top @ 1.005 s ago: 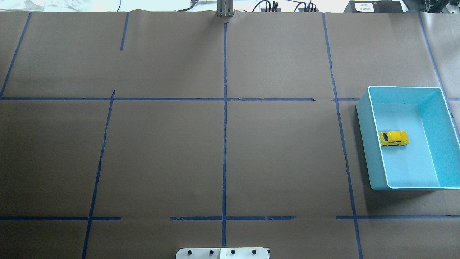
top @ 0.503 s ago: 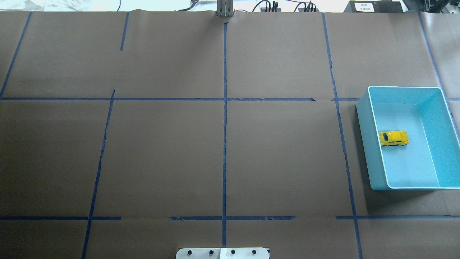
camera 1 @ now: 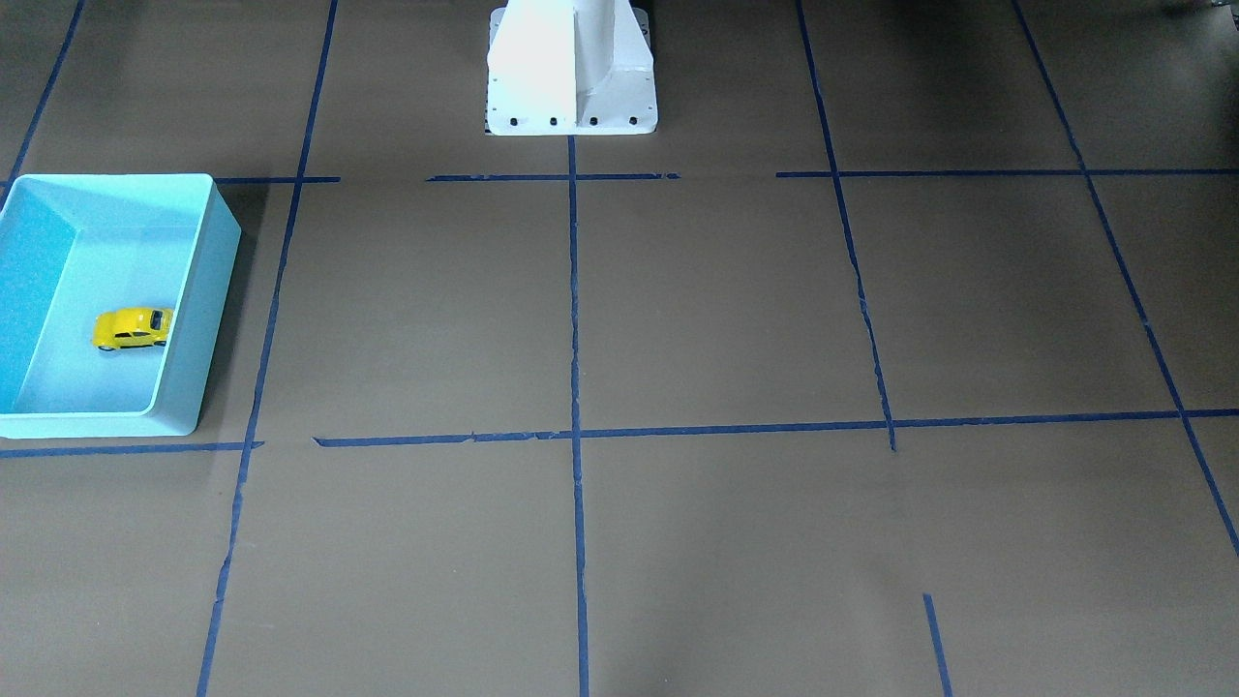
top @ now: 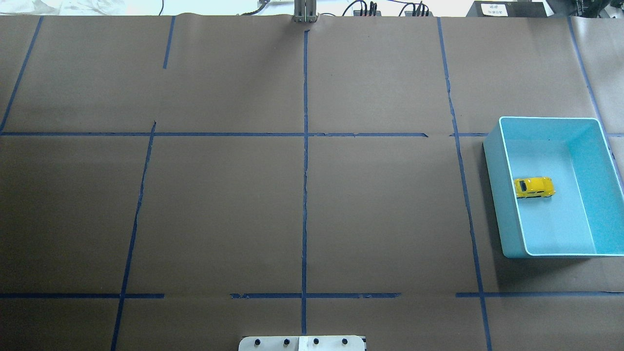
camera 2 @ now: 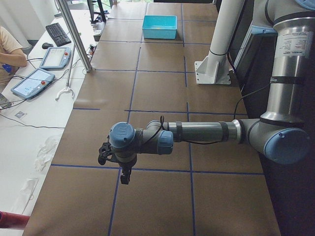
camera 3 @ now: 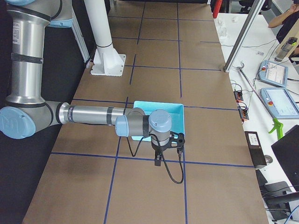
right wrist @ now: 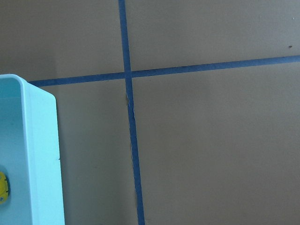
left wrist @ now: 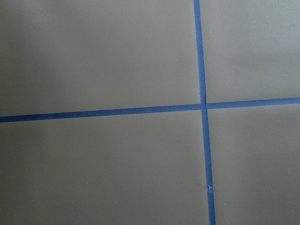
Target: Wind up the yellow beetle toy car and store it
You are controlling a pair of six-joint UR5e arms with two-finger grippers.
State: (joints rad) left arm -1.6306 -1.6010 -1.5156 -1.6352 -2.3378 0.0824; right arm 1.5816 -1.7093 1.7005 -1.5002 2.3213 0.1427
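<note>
The yellow beetle toy car (top: 534, 187) (camera 1: 134, 328) rests on its wheels inside the turquoise bin (top: 493, 165) (camera 1: 209, 290), close to the bin's inner long wall. A yellow sliver of the car (right wrist: 2, 187) shows at the edge of the right wrist view, beside the bin wall (right wrist: 41, 154). Neither arm is over the table in the overhead or front views. The left gripper (camera 2: 125, 177) hangs above bare paper at the table's near end in the exterior left view. The right gripper (camera 3: 159, 161) hangs just outside the bin (camera 3: 179, 122). Whether either is open or shut I cannot tell.
Brown paper with a grid of blue tape lines (top: 305, 161) covers the table. The robot's white pedestal base (camera 1: 571, 73) stands at the table's edge. Operator desks with tablets (camera 3: 279, 100) and a keyboard (camera 2: 58, 33) lie beyond the far side, and a person's arm (camera 2: 11, 51) shows there.
</note>
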